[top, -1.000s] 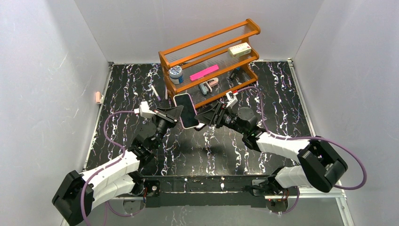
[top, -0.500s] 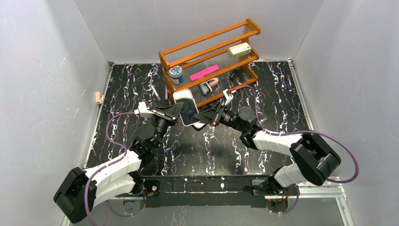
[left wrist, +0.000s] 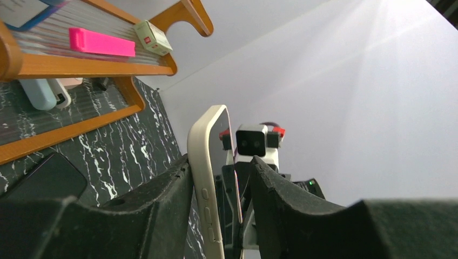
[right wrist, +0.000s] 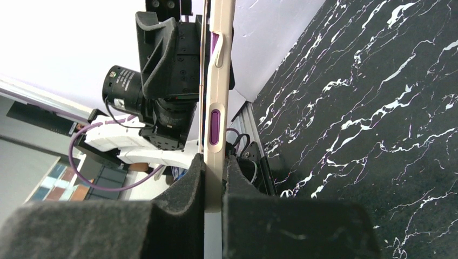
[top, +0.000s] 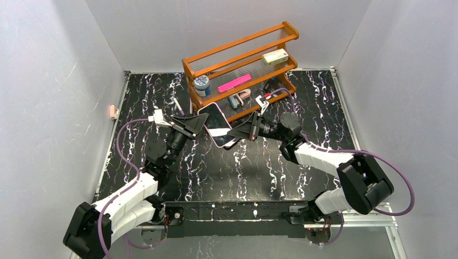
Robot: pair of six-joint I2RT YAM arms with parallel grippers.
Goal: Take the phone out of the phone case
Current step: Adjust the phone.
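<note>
The phone (top: 215, 120), in its cream phone case (left wrist: 207, 178), hangs in the air above the middle of the table, between my two grippers. My right gripper (top: 233, 132) is shut on the case's lower edge; in the right wrist view both pads (right wrist: 197, 178) press its cream rim (right wrist: 216, 81). My left gripper (top: 201, 123) stands open around the other end. In the left wrist view one finger (left wrist: 173, 189) touches the back of the case. The other finger (left wrist: 270, 183) stands off the screen side with a gap.
An orange wooden rack (top: 240, 65) stands just behind the phone, holding a pink bar (top: 234, 83), a small box (top: 274, 56) and a jar (top: 202, 82). A pen (top: 177, 105) lies on the black marbled table (top: 324, 108). Grey walls close in both sides.
The right gripper closed on the case's edge. The left gripper then opened, its grip loosened. The phone tilted and shifted slightly toward the rack.
</note>
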